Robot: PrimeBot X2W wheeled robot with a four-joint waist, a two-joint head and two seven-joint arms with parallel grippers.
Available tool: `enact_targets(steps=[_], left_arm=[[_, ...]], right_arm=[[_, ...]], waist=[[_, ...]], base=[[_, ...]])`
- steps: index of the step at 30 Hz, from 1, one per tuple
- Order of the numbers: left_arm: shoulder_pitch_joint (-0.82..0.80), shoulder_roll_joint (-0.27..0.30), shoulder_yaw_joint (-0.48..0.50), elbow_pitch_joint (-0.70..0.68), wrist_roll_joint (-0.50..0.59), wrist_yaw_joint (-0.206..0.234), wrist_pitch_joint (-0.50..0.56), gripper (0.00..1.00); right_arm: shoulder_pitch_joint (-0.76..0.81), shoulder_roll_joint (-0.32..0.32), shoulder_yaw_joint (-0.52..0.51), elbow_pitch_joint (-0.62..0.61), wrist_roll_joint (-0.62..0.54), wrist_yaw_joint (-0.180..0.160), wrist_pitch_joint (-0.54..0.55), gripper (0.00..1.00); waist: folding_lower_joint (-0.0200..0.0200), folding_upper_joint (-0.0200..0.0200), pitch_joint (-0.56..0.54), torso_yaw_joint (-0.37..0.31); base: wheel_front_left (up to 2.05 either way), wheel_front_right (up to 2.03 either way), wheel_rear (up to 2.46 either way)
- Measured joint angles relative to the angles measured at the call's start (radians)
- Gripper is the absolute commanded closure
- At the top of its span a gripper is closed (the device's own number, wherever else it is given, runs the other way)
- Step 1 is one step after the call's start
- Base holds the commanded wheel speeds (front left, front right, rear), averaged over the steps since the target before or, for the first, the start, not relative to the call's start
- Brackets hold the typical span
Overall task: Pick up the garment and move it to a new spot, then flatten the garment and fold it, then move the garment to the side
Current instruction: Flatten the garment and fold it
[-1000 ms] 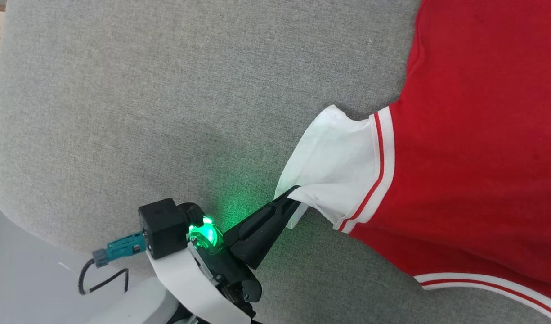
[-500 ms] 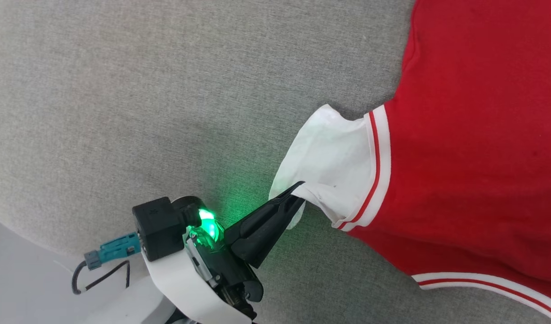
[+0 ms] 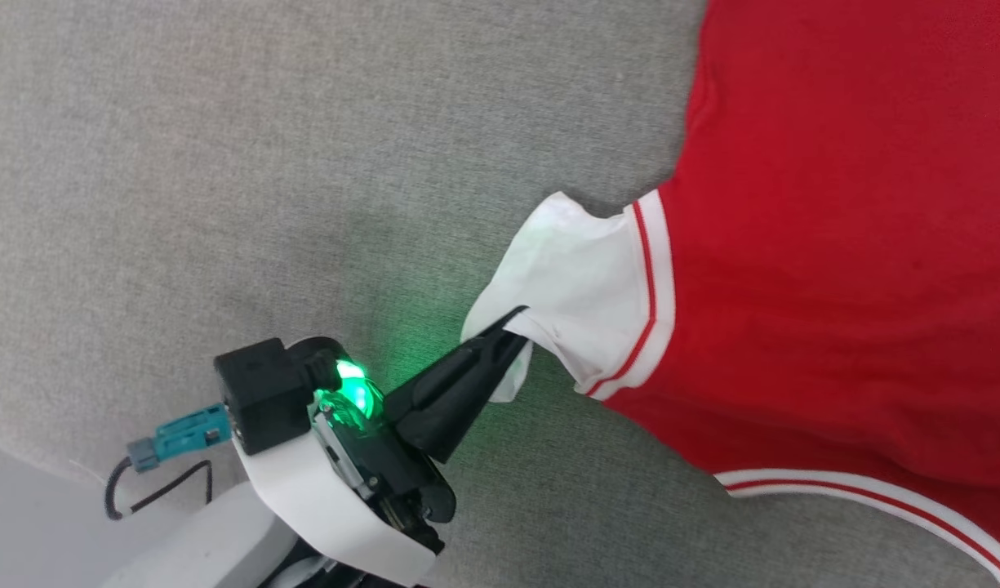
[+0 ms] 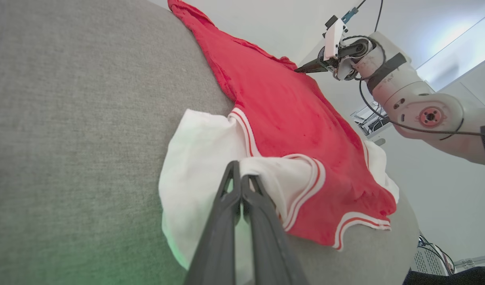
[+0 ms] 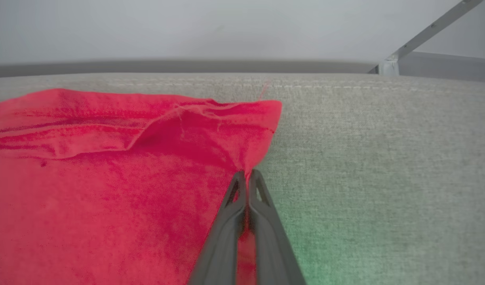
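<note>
The red garment lies spread on the grey cushion, plain side up; its print is hidden. My left gripper is shut on the edge of its white sleeve, which is bunched toward the fingers. The left wrist view has the same pinch on the white sleeve, with the red body running away beyond it. My right gripper is shut on a red edge of the garment near a corner. From the left wrist view, that right gripper sits at the garment's far side.
A grey fabric cushion carries everything; its rounded edge drops off at the lower left to a pale floor. Its stitched far edge lies just past the red corner. The right arm hangs beyond the cushion.
The whole head picture has shifted left and slightly up, so the camera has moved. The left gripper stays shut on the sleeve with the same hold.
</note>
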Motion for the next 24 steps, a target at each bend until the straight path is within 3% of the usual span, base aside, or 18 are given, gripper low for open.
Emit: enact_targets(steps=[6, 12, 18, 24], left_arm=[[0.01, 0.016, 0.04, -0.001, -0.002, 0.004, -0.003, 1.0], [0.022, 0.052, 0.066, -0.013, -0.006, 0.015, -0.001, 1.0], [0.026, 0.082, 0.078, -0.011, -0.026, 0.031, 0.023, 1.0], [0.044, 0.101, 0.087, 0.019, -0.042, 0.041, 0.034, 1.0]], right_arm=[[0.04, 0.008, 0.096, -0.068, 0.095, 0.0, -0.032, 1.0], [0.177, -0.055, 0.213, -0.206, 0.268, 0.0, -0.032, 1.0], [0.393, -0.138, 0.263, -0.38, 0.431, 0.0, -0.027, 1.0], [0.663, -0.175, 0.248, -0.54, 0.571, 0.0, -0.05, 1.0]], waist=[[0.0, 0.0, -0.037, -0.04], [0.0, 0.0, -0.097, -0.093], [0.0, 0.0, -0.153, -0.17], [0.0, 0.0, -0.21, -0.245]], base=[[0.0, 0.0, 0.0], [0.0, 0.0, 0.0], [0.0, 0.0, 0.0], [0.0, 0.0, 0.0]])
